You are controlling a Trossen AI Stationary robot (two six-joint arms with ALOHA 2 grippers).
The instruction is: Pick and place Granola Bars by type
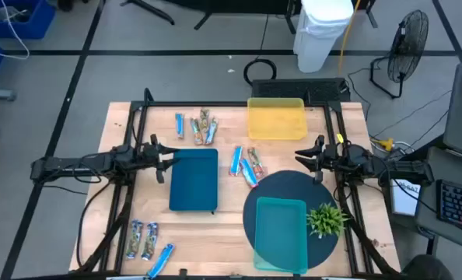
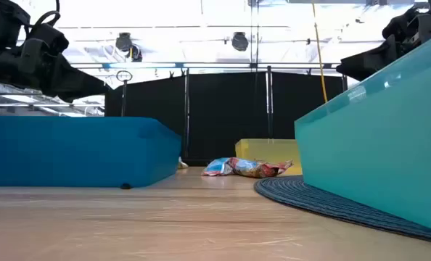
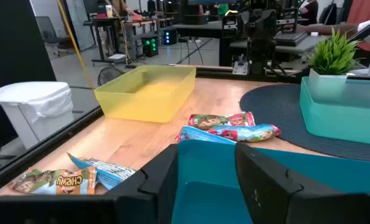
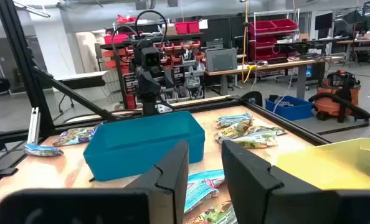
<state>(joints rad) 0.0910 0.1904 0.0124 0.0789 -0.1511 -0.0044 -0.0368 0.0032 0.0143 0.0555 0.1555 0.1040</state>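
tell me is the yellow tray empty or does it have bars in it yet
Empty. The yellow tray shows only its bare floor from above, and the left wrist view shows nothing inside it either.

"chewy" on a brown granola bar wrapper (image 3: pixel 57 181)
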